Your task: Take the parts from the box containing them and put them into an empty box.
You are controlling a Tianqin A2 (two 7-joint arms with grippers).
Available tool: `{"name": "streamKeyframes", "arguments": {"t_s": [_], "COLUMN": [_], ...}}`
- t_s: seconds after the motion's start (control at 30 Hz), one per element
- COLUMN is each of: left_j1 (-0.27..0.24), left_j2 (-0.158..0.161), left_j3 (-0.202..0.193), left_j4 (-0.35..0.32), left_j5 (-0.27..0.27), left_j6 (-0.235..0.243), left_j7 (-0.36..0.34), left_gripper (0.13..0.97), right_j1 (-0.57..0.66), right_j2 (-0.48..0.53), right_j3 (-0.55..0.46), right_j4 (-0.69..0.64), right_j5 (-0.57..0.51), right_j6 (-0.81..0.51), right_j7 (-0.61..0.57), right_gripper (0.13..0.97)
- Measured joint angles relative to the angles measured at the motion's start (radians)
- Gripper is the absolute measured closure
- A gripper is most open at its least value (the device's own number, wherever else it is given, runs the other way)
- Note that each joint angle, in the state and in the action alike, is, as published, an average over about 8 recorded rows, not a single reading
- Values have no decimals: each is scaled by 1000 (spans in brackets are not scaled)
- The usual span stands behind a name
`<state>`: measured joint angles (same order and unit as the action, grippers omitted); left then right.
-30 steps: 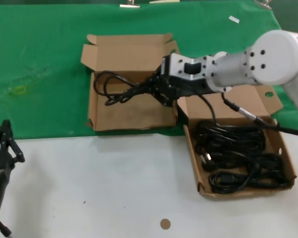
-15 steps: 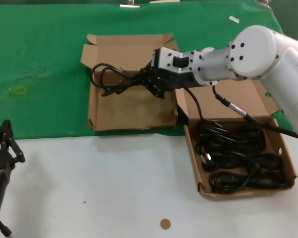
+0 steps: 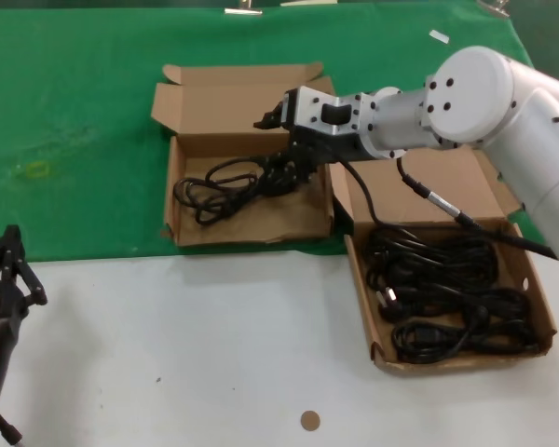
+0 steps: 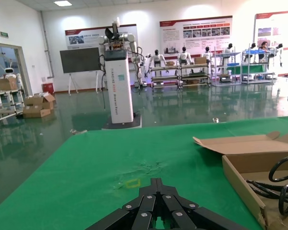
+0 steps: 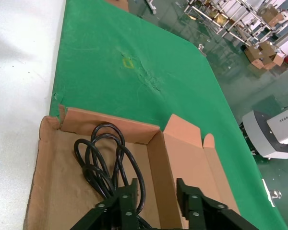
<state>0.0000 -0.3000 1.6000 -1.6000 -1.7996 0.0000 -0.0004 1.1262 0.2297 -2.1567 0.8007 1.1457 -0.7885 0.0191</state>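
Since a second ago, the cord bundle [image 3: 225, 186] is dropped into the empty box [image 3: 183, 233] below the released right gripper [image 3: 281, 149]; placing step done, so retreat's needed next.

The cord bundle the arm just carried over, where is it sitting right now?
In the head view the cord bundle lies on the floor of the left-hand cardboard box on the green cloth, directly beneath the open right gripper, left of the box of cords.

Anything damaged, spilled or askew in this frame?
Little stands out. The left box has a wavy, ragged front wall edge. One cord bundle lies inside it, below the open right end effector. The remaining cords sit within the right box; nothing spilled.
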Motion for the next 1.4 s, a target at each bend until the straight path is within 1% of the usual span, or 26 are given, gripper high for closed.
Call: {"name": "streamKeyframes", "arguments": {"t_s": [0.13, 0.17, 0.27, 0.43, 0.47, 0.53, 0.67, 0.73, 0.87, 0.93, 0.97, 1.13, 1.23, 1.27, 1.4], "left_j1": [0, 0, 0, 0, 0, 0, 0, 0, 0, 0, 0, 0, 0, 0, 0], "left_j2": [0, 0, 0, 0, 0, 0, 0, 0, 0, 0, 0, 0, 0, 0, 0], "left_j3": [0, 0, 0, 0, 0, 0, 0, 0, 0, 0, 0, 0, 0, 0, 0], "left_j4": [0, 0, 0, 0, 0, 0, 0, 0, 0, 0, 0, 0, 0, 0, 0], "left_j5": [0, 0, 0, 0, 0, 0, 0, 0, 0, 0, 0, 0, 0, 0, 0], "left_j6": [0, 0, 0, 0, 0, 0, 0, 0, 0, 0, 0, 0, 0, 0, 0], "left_j7": [0, 0, 0, 0, 0, 0, 0, 0, 0, 0, 0, 0, 0, 0, 1], "left_gripper": [953, 953, 952, 920, 913, 900, 900, 869, 808, 777, 777, 655, 581, 581, 472], "right_j1": [1, 0, -8, -47, -59, -83, -139, -169, -228, -258, -273, -350, -395, -409, -469], "right_j2": [0, 0, 0, 3, 3, 5, 8, 10, 14, 16, 17, 22, 24, 25, 29], "right_j3": [0, 1, 5, 24, 30, 42, 69, 84, 113, 128, 135, 173, 196, 203, 232], "right_j4": [-1, -1, 5, 33, 41, 58, 98, 119, 161, 182, 193, 248, 280, 290, 333], "right_j5": [1, 2, 6, 29, 36, 50, 82, 99, 134, 151, 160, 204, 230, 239, 274], "right_j6": [1, 2, 8, 35, 43, 60, 99, 120, 161, 182, 192, 246, 278, 288, 330], "right_j7": [-2, -2, -2, -3, -3, -3, -4, -4, -5, -6, -6, -7, -8, -8, -9], "right_gripper": [779, 779, 710, 595, 595, 541, 431, 377, 377, 338, 319, 224, 204, 194, 153]}}
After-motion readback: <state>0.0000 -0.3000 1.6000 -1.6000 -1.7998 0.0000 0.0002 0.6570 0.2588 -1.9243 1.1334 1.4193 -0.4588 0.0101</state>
